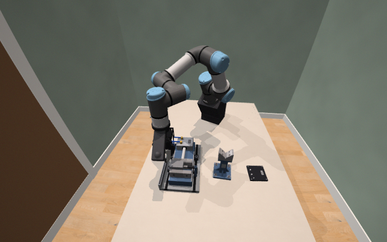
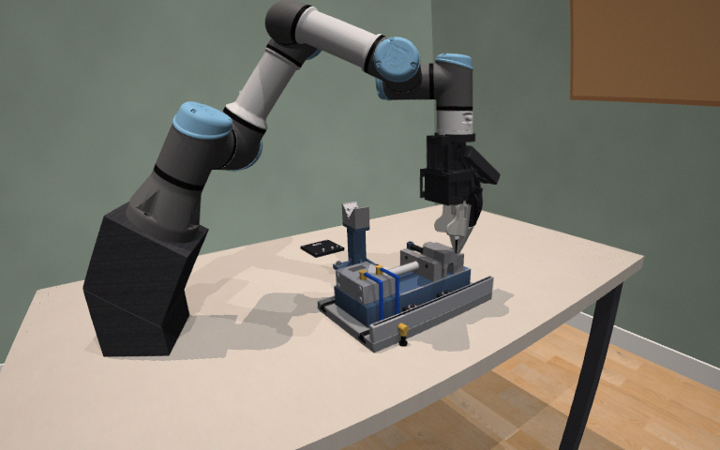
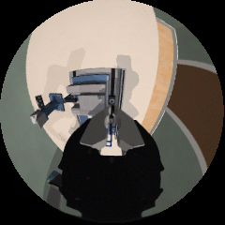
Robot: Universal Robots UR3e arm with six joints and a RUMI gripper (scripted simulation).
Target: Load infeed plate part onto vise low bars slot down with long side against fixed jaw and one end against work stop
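Observation:
The grey part [image 1: 179, 163] [image 2: 438, 249] [image 3: 91, 99] lies between the open vise's jaws, its top above them. The fixed jaw [image 1: 180, 173] [image 3: 89, 88] is on the side away from the cylinder; the jaw on the rod [image 2: 423, 263] is on the other. The part's slot is hidden, and any small gap to the fixed jaw is too small to tell. The dark work stop [image 1: 189, 167] [image 2: 417, 247] is by the part's far end; contact is unclear. My gripper [image 2: 457, 251] [image 3: 112, 105] is shut and empty, pointing down beside the part's other end. I cannot tell whether it touches.
The V-block [image 1: 225, 155] [image 2: 355, 216] stands on its blue post beside the vise. The black infeed plate [image 1: 257, 174] [image 2: 324, 249] lies beyond it without a block. A grey rail [image 2: 435, 310] runs along the vise's other side, and blue air hoses [image 2: 382, 302] rise by the cylinder.

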